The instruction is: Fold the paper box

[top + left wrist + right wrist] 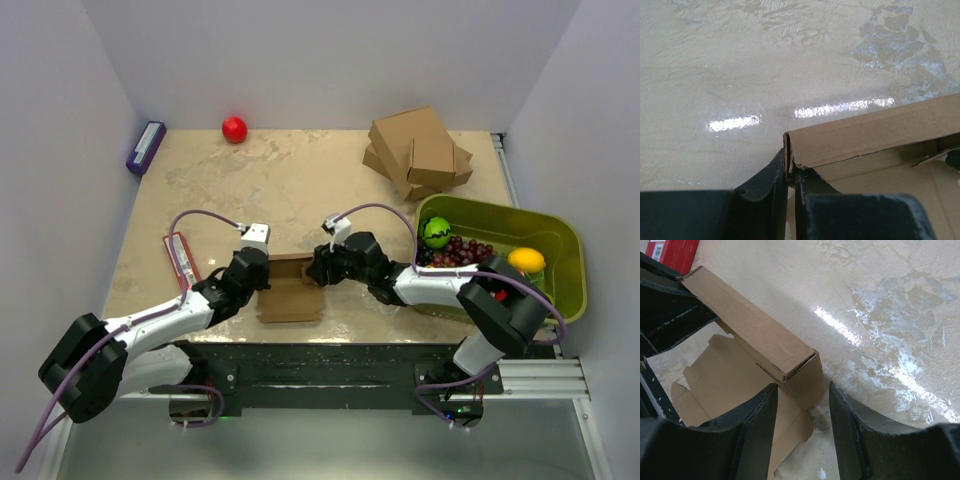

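Observation:
The paper box [290, 292] is a thin brown cardboard sheet lying near the table's front edge, its far wall folded up. My left gripper [262, 268] is shut on the left end of that raised wall [788, 159]. The wall [875, 132] runs to the right in the left wrist view. My right gripper [318, 268] is open at the wall's right end. In the right wrist view the right corner flap [807, 377] stands between its two fingers [752, 425], and the folded wall [747, 325] runs up-left to my left gripper [670, 315].
A stack of bigger cardboard boxes [418, 152] stands at the back right. A green bin [545, 240] with fruit is at the right. A red ball [234, 129] and a purple box [146, 146] lie at the back left, a red packet [181, 257] at the left.

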You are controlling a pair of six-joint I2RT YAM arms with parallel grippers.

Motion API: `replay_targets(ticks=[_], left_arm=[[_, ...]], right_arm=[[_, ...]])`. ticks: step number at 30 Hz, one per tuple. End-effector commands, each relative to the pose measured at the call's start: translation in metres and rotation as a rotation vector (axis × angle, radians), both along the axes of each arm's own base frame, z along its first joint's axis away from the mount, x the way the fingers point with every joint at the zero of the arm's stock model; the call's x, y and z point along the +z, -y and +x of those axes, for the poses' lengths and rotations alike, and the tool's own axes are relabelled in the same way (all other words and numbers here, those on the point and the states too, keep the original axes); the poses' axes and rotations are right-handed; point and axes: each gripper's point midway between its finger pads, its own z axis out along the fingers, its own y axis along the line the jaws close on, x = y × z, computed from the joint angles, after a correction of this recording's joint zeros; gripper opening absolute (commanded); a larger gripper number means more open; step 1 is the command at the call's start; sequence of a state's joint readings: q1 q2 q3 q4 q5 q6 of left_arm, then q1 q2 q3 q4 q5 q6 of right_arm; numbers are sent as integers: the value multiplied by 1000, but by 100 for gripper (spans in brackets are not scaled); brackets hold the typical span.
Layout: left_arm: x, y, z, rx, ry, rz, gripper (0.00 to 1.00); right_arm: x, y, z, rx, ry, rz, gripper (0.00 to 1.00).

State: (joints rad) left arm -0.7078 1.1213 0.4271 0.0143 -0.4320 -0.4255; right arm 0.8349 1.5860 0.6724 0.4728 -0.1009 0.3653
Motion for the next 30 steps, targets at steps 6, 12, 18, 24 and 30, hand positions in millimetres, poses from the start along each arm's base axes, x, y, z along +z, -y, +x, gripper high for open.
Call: replay_targets(ticks=[6,12,18,24,30], left_arm=[[11,11,6,-27,46,-52,0],[13,11,6,-25,52,-55,0],[16,11,7,-25,61,-59,0],[17,11,8,-18,64,-60,0],[22,7,10,5,71,-52,0]], right_arm=[[26,-19,19,-12,81,88,44],[25,-18,24,-38,77,71,29],[12,-7,32,-131,64,-9,23],[-4,-4,36,-228,88,-179,10],[-14,8,40,-324,101,-292,2]])
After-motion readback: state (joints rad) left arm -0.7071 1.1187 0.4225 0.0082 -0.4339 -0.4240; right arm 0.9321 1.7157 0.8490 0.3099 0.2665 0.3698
